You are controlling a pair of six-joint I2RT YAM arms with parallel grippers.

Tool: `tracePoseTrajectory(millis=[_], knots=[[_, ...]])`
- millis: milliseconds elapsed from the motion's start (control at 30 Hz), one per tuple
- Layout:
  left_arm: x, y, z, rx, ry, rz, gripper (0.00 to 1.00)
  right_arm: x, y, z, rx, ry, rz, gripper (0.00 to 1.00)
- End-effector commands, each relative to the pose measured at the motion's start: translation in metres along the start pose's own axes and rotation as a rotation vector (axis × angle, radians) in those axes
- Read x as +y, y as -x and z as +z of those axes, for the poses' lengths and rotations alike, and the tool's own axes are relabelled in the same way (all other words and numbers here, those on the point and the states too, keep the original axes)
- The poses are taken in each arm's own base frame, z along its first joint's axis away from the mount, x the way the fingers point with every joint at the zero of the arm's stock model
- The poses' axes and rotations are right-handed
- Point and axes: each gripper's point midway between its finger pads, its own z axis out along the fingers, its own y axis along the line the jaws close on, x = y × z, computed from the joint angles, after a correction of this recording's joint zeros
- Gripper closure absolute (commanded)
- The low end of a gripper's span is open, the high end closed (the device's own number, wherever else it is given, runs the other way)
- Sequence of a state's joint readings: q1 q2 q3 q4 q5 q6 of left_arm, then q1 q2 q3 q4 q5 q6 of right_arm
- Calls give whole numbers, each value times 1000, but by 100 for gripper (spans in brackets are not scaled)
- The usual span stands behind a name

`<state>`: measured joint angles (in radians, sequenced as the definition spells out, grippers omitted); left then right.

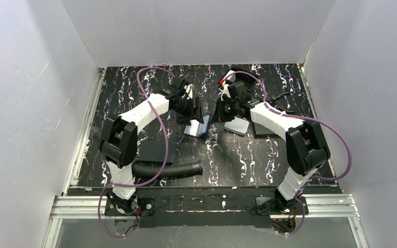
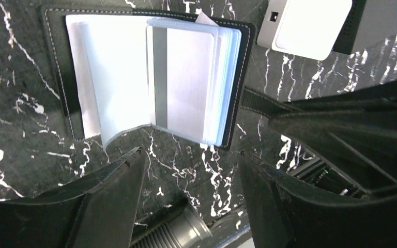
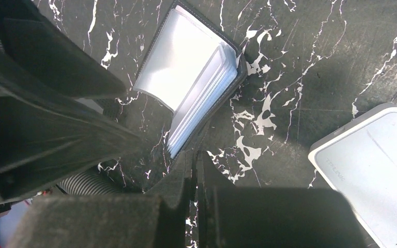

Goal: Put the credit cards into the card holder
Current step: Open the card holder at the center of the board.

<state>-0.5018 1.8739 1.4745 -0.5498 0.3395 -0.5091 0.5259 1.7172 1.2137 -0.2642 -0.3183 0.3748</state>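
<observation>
Currently spread open in upper centre of left wrist view: small black bifold leather card holder (image 2: 108, 67), held up by right gripper above black white-veined marbled table (image 2: 20, 129). Pale whitish credit card with grey stripe (image 2: 186, 82) inside clear sleeve on right-hand page. Left gripper (image 2: 190, 155) released, fingers wide apart just below holder, grasping nothing. Right gripper (image 3: 194, 155) clenched, tips gripping holder's lower edge.

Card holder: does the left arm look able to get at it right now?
Probably yes. The card holder is held open just beyond the left end effector, whose fingers are spread with only bare table between. The right end effector sits shut on the holder's edge, off to one side.
</observation>
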Motion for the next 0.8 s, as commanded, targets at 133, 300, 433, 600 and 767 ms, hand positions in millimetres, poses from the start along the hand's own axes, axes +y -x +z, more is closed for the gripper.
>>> tracePoseTrajectory(millis=[133,300,433,600,767], knots=[[-8,7,10,-14,101,107,34,14,13,-13,-50,38,-27,99],[-1,6,17,-11,144,121,43,15,14,-13,-51,41,-28,99],[2,4,21,4,150,115,45,15,13,-13,-49,42,-25,99],[2,5,26,11,151,116,46,15,13,-13,-49,43,-25,99],[3,3,31,22,151,117,46,14,12,-13,-46,42,-23,99]])
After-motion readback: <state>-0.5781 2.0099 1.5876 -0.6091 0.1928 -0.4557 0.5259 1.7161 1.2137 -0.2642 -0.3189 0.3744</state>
